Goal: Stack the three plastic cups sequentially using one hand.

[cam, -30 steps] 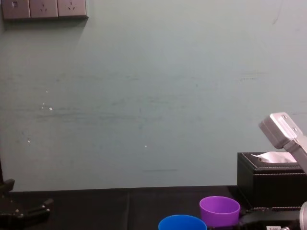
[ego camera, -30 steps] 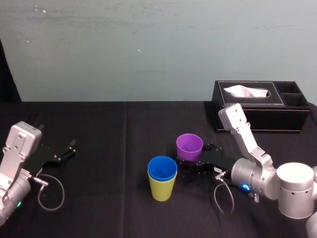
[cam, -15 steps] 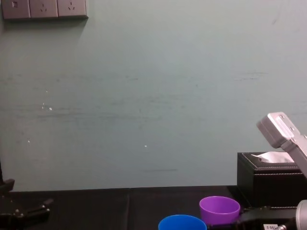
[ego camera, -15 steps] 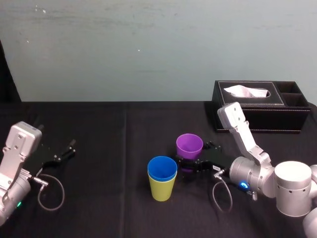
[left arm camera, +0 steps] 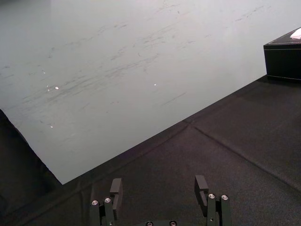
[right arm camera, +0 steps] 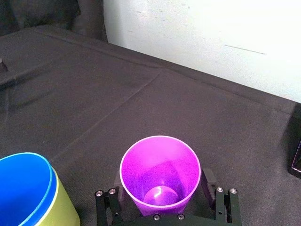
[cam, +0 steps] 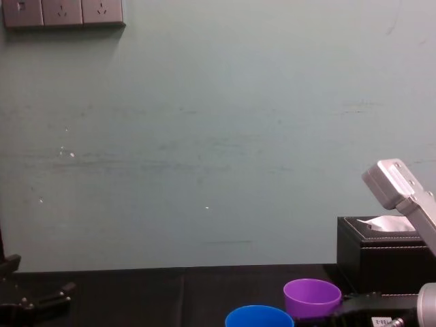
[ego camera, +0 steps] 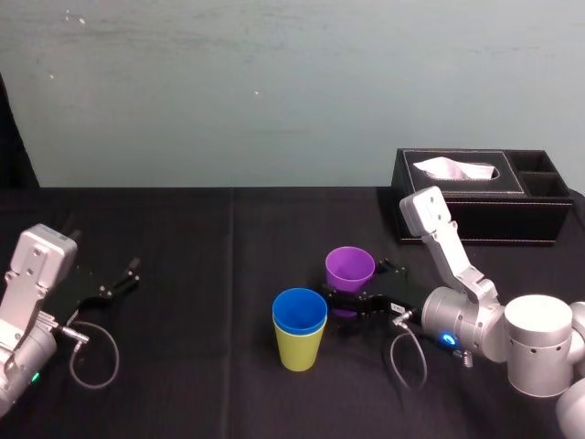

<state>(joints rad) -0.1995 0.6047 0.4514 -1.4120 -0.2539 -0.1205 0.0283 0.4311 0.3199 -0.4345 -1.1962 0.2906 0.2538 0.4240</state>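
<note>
Illumination: even, diffuse, moderate; no hard shadows on black tablecloth [ego camera: 201, 302]. Right wrist view: far wall [right arm camera: 211, 28] blown out to white, purple cup [right arm camera: 160, 169] lit through.

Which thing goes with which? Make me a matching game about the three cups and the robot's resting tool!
Things:
1. purple cup
2. blue cup
3. yellow-green cup
4. left tool

States:
A. has another cup sitting inside it
B. parked far off to the left, open and empty
C. stands alone between the open fingers of the right tool
D. sits inside another cup

Right pairs: 1-C, 2-D, 3-A, 4-B.
</note>
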